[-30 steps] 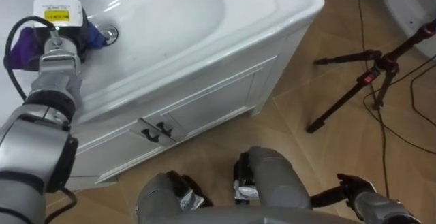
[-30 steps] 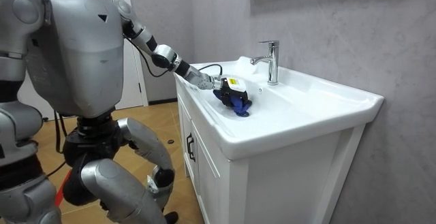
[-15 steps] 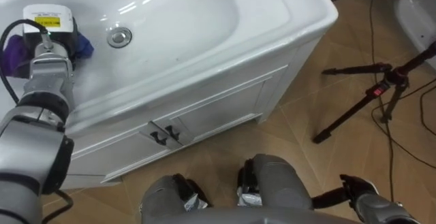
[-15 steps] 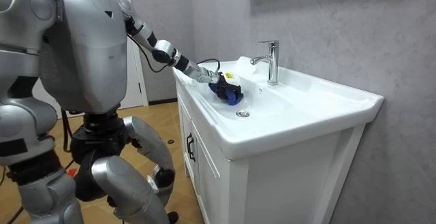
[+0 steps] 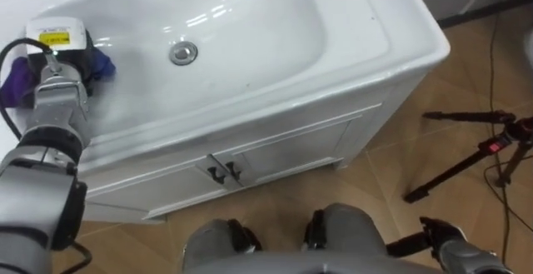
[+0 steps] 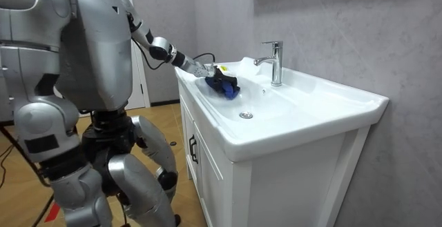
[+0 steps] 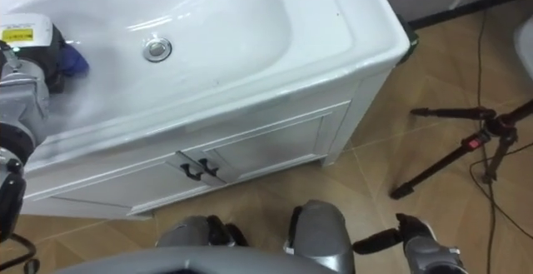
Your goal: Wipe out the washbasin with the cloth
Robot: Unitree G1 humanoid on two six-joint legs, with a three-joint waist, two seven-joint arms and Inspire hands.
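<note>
One cloth, one working hand.

Left eye view: the left hand (image 5: 62,55) is in the upper left of the frame, on the inner slope of the basin (image 5: 398,26). The blue-purple cloth (image 5: 101,63) is bunched under and beside it. The back of the hand covers the contact, so I cannot tell whether it clutches the cloth or presses it flat. The drain (image 5: 183,53) lies right of the cloth, apart from it. The right hand (image 5: 440,234) is at the lower right, low over the floor and idle; its closure is unreadable. The cabinet (image 5: 275,153) is below the basin, and a tripod (image 5: 483,149) stands at the right edge.

Right eye view: the layout is the same. Less cloth shows here: a blue corner at the upper left edge, with the purple part cut off.

Room view: the robot stands at the room view's left of the cabinet, with its left arm stretched over the bowl. This view adds the faucet (image 6: 274,61), which the eye views crop, and shows the cloth lying on the bowl wall short of it.

Progress, as a judgement: mid-wipe. The cloth is working one side of the bowl. The drain area, the far slope and the rim look due for a pass. No dirt is visible, so coverage cannot be confirmed.
</note>
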